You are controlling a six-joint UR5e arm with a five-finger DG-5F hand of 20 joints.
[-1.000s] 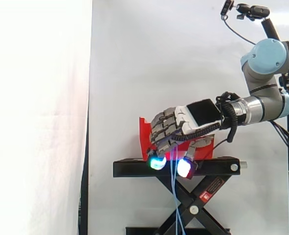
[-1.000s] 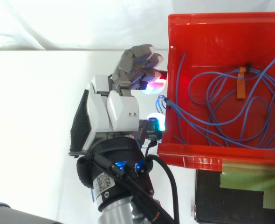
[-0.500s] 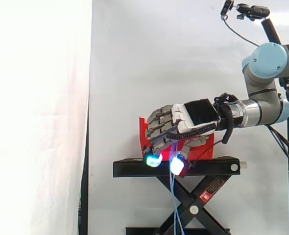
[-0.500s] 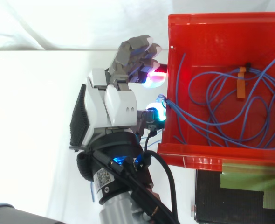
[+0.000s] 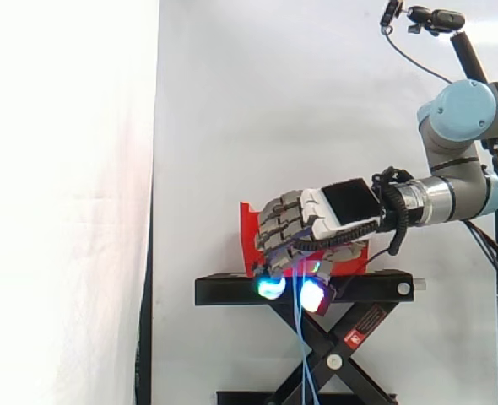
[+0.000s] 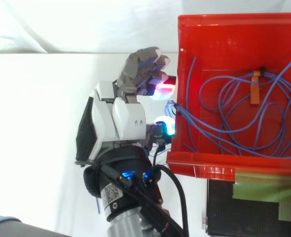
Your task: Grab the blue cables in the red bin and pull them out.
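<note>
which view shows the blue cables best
The top view: it looks down into the red bin, where the blue cables lie in loops, one strand crossing the wall toward the hand. The side view shows strands hanging below the hand, past the black stand.

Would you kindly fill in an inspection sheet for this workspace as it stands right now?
Surface: black stand, a scissor lift carrying the bin.
Job's things: red bin, upright on the stand.
Clutter: a small orange strip on the cables inside the bin.
Hand: hand outside the bin's near wall, fingers curled, strands pinched between its glowing pads.
Cables: blue cables mostly looped in the bin; strands cross its wall to the hand and hang down in front of the stand.
Surroundings: white curtain; a small camera on a pole at upper right.
</note>
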